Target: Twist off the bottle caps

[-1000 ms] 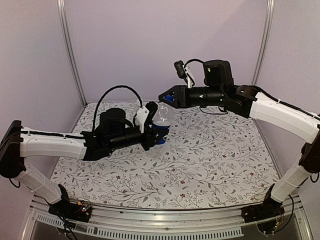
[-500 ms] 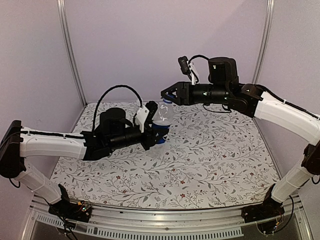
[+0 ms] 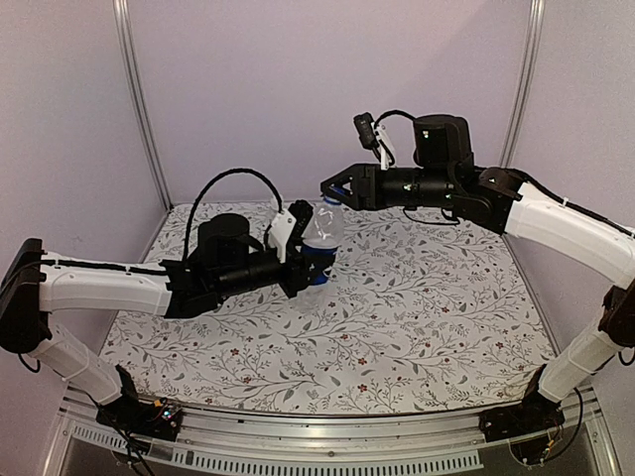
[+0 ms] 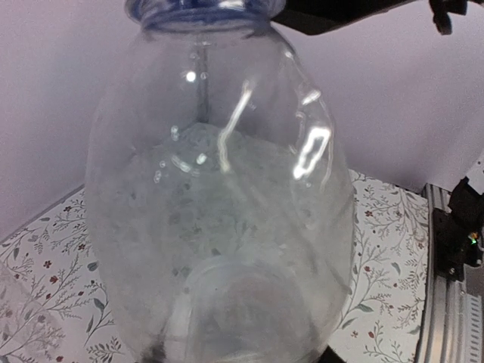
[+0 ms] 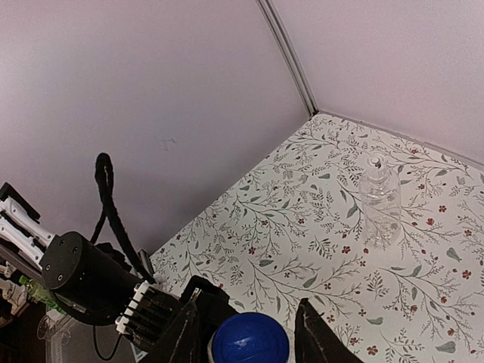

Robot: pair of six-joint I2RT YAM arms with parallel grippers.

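Note:
My left gripper (image 3: 312, 262) is shut on the lower body of the labelled clear bottle (image 3: 322, 230) and holds it upright above the table. That bottle (image 4: 219, 189) fills the left wrist view and hides the fingers there. Its blue bottle cap (image 5: 249, 342) sits between the two fingers of my right gripper (image 5: 250, 333), which reaches in from the right (image 3: 330, 190) and is open around it. The plain clear bottle (image 5: 380, 200) stands upright on the table with its pale cap (image 5: 374, 160) on, far from both grippers.
A floral cloth (image 3: 417, 307) covers the table. Lilac walls with metal corner posts (image 3: 139, 99) close in the back and sides. The left arm's black cable (image 3: 213, 188) loops above its wrist.
Over the last second the right gripper rolled about its axis at the cap and shifted slightly; over the last half second it has stayed put. The left arm and bottle have not moved.

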